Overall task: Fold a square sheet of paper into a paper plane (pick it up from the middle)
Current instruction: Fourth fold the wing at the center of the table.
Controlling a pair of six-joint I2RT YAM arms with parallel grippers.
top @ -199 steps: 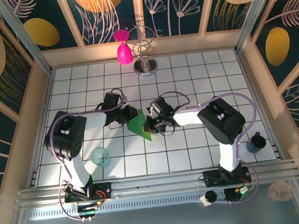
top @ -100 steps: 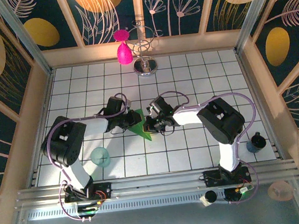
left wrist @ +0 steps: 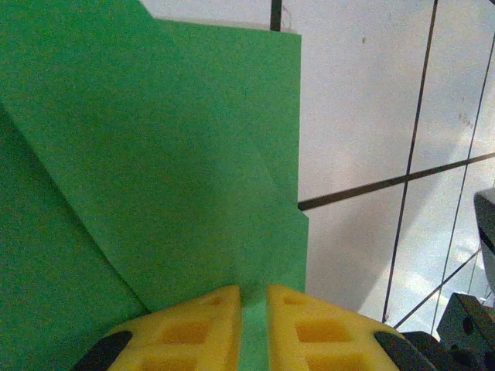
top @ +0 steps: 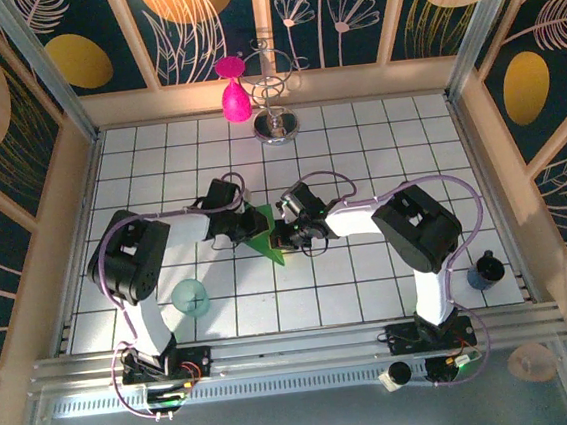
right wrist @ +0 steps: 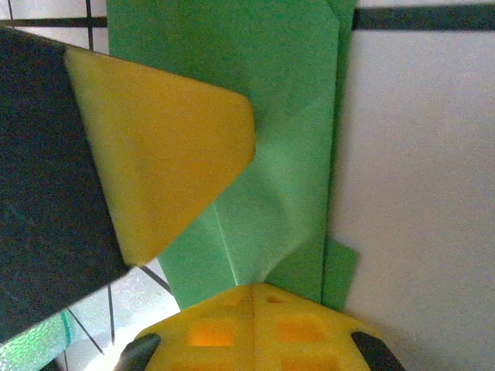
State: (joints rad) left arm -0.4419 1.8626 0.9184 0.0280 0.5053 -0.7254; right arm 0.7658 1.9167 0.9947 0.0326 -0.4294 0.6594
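Paper (top: 262, 233), part-folded, lies mid-desk (top: 357, 145) between the arms, left tool (left wrist: 253, 297) slightly open and sliding over its top, right tool (right wrist: 255, 290) clamped tight on the opposite creased edge; risk: tools pulling apart or twisting could tear it or skew the crease.

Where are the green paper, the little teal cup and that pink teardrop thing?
green paper (top: 262, 233), top view, middle of the folded sheet.
teal cup (top: 191, 297), top view, its round body.
pink teardrop (top: 236, 101), top view, its bulging lower half.
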